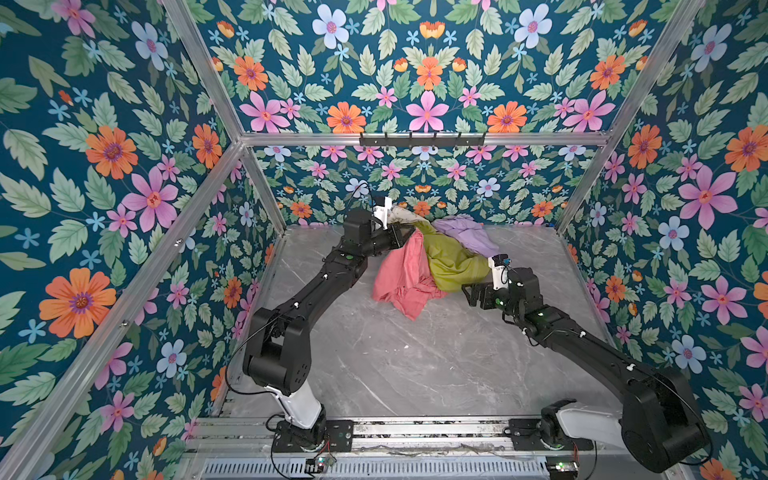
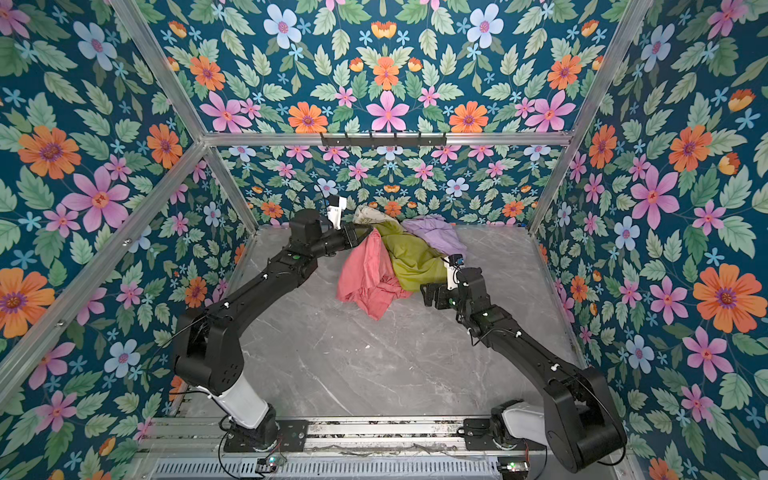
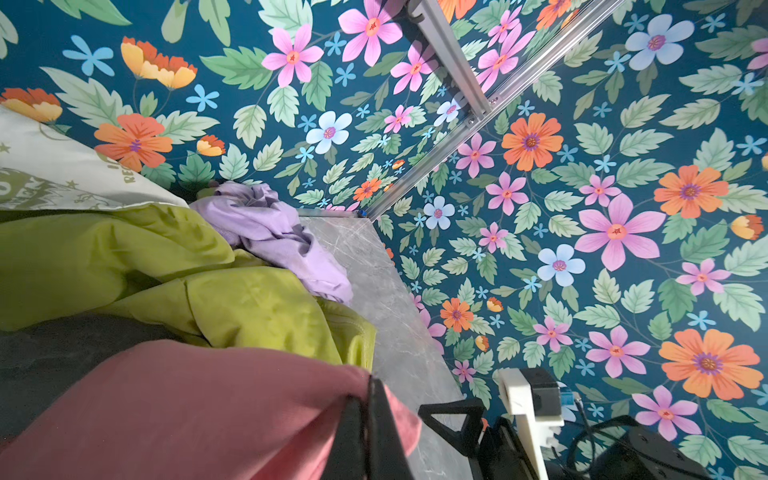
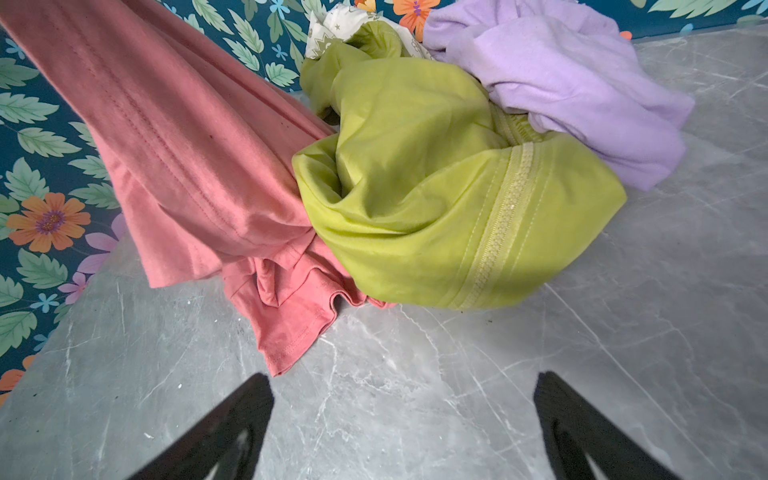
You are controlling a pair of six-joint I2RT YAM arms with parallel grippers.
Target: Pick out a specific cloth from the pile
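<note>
Left arm: extended from its base toward the pile (image 1: 436, 249), elbow raised, wrist bent in over the pile's far left-arm side. The left end effector (image 1: 409, 232) was seen above and just beside the far end of the olive-green cloth (image 1: 451, 262), on its left-arm side. Its jaws were pressed together, pinching the top of the salmon-pink cloth (image 1: 401, 278); in the left wrist view pink fabric was seen bunched at the black fingers (image 3: 370, 415).

The salmon-pink cloth was held up at that pinched end. It was draped down along the left-arm side of the olive-green cloth, touching it, with its lower folds crumpled on the desk (image 1: 374, 353) just beside the green cloth's near edge.

Right arm: stretched low over the desk, forearm nearly level, wrist turned toward the olive-green cloth. The right end effector (image 1: 467, 293) was placed just short of the near edge of the olive-green cloth, jaws spread wide and nothing between them; only bare desk was seen between its fingertips (image 4: 262, 386) in the right wrist view.

The lilac cloth (image 1: 465, 232) was lying against the far right-arm side of the olive-green cloth, partly over it. A cream patterned cloth (image 1: 405, 214) was noted behind the green cloth's far end, mostly covered.
</note>
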